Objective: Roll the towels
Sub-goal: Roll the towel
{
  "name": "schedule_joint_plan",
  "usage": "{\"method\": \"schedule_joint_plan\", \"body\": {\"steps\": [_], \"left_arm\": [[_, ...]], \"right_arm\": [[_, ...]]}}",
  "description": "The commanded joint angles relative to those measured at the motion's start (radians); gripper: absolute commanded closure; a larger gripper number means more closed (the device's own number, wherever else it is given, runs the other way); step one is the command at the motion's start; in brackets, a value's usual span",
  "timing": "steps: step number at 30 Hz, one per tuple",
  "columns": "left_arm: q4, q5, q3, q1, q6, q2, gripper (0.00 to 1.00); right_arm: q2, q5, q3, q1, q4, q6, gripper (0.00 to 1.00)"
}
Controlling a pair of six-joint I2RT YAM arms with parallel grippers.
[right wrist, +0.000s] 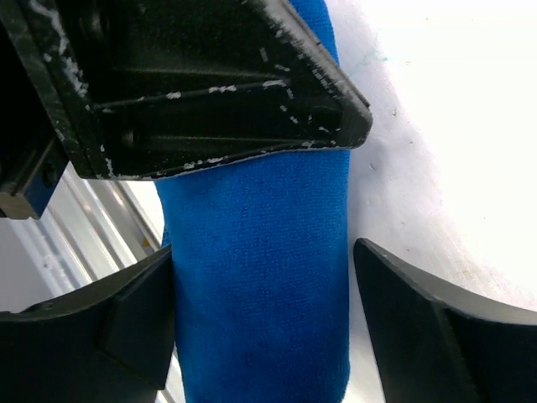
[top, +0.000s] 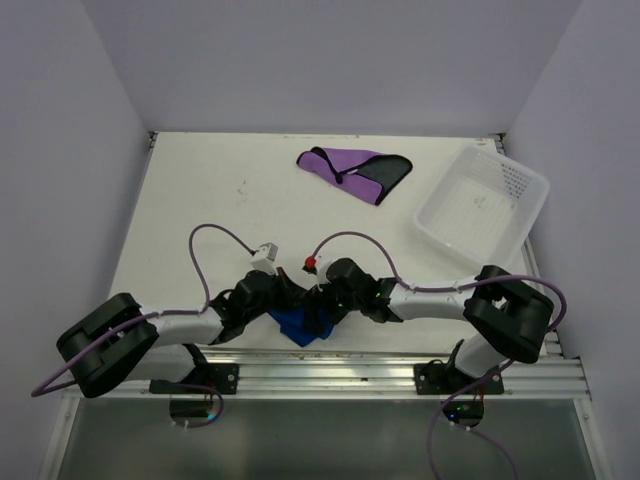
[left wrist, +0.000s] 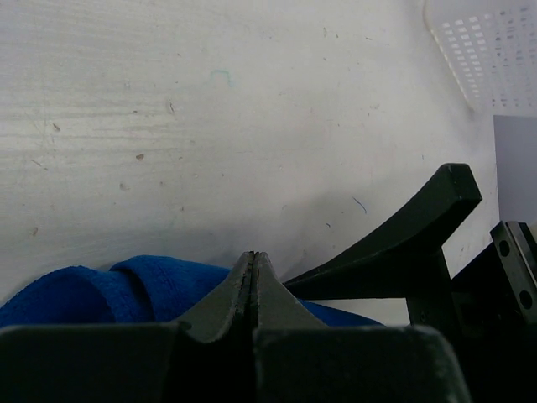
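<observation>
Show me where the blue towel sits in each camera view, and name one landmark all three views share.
Top external: the blue towel is at lower centre, at the near edge of the white table.
Left wrist: bottom left, behind the shut left gripper.
Right wrist: centre, running top to bottom between the open fingers of the right gripper.
Shared landmark: the white table, upper area in left wrist, right side in right wrist.

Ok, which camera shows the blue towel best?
Right wrist: the blue towel fills the frame inside the open right gripper. Top external shows a patch under the arms; left wrist, a fold behind the shut left gripper.
</observation>
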Motion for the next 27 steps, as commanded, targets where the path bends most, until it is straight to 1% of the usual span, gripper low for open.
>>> {"method": "schedule_joint_plan", "body": {"steps": [1,3,4,7,9,11,12,13,15,17,18,20,23,27], "left_arm": [[-0.092,-0.048,0.01,-0.005,0.054,-0.012,1.0],[-0.11,-0.054,0.034,-0.003,0.074,-0.016,1.0],[-0.136,-0.059,0.042,-0.005,0.078,-0.026,1.0],[-0.204,-0.088,0.088,-0.003,0.101,-0.049,1.0],[-0.239,-0.108,0.129,-0.002,0.118,-0.058,1.0],[-0.296,-0.131,0.169,-0.002,0.124,-0.07,1.0],[-0.322,-0.135,0.18,0.0,0.132,-0.079,1.0],[-0.337,-0.141,0.191,0.0,0.133,-0.084,1.0],[-0.371,-0.151,0.218,0.004,0.136,-0.102,1.0],[-0.397,-0.158,0.241,0.013,0.14,-0.11,1.0],[-0.425,-0.161,0.248,0.016,0.14,-0.118,1.0],[-0.436,-0.168,0.255,0.029,0.146,-0.124,1.0],[-0.427,-0.151,0.249,0.036,0.144,-0.127,1.0],[-0.39,-0.109,0.241,0.038,0.117,-0.107,1.0]], "right_arm": [[0.027,0.13,0.0,0.05,-0.005,-0.033,0.21],[0.042,0.18,0.005,0.076,-0.011,-0.035,0.24],[0.045,0.199,0.006,0.085,-0.022,-0.035,0.28],[0.048,0.308,0.023,0.136,-0.06,-0.046,0.36],[0.048,0.405,0.043,0.179,-0.088,-0.053,0.39],[0.044,0.468,0.051,0.202,-0.117,-0.053,0.45],[0.041,0.527,0.054,0.22,-0.121,-0.052,0.48],[0.033,0.554,0.052,0.228,-0.128,-0.047,0.53],[0.024,0.624,0.044,0.24,-0.129,-0.032,0.59],[0.007,0.667,0.04,0.246,-0.129,-0.02,0.6],[0.004,0.713,0.034,0.256,-0.129,-0.017,0.6],[0.001,0.768,0.037,0.272,-0.164,-0.016,0.61],[0.021,0.893,0.061,0.312,-0.215,-0.012,0.61],[0.085,1.065,0.118,0.377,-0.302,0.04,0.58]]}}
